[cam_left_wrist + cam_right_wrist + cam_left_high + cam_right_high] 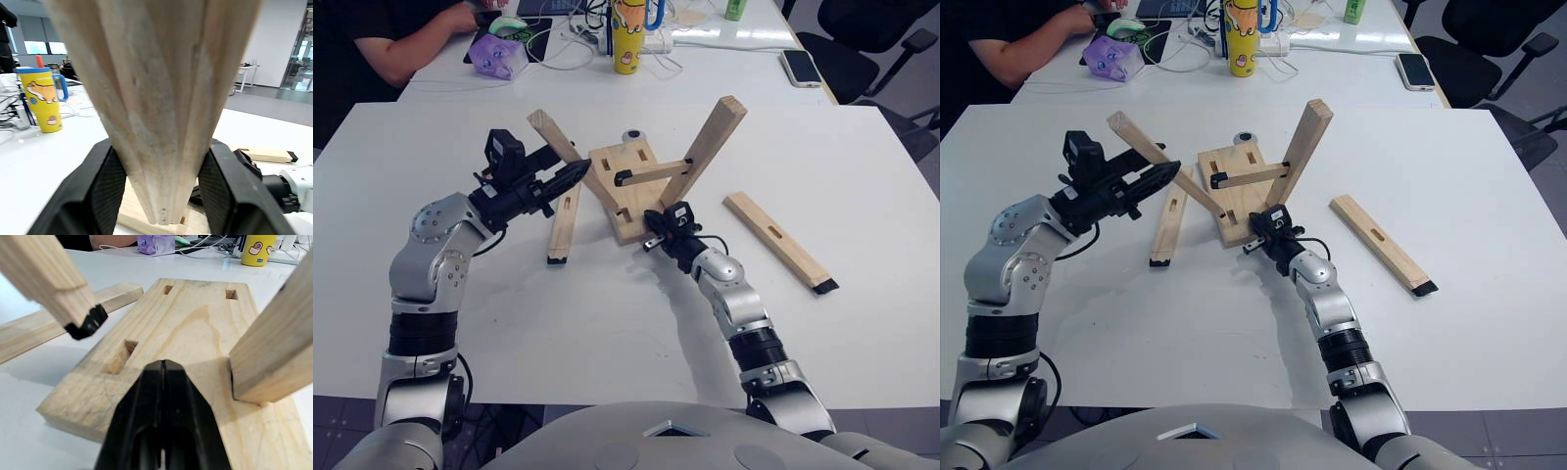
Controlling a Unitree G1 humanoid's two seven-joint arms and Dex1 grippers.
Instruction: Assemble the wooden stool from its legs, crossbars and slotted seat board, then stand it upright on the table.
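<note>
Head views: the slotted seat board [625,186] lies flat at mid-table, one seated leg [713,137] leaning from it, while the left gripper [576,174] slants a second leg [548,130] towards it. Left wrist view: both fingers [98,196] pinch this leg's shaft, evidently to steer it. Right wrist view: the right gripper [164,369], fingers pressed together, bears on the board, probably steadying it as the black-tipped end hovers above an open slot [124,352].
</note>
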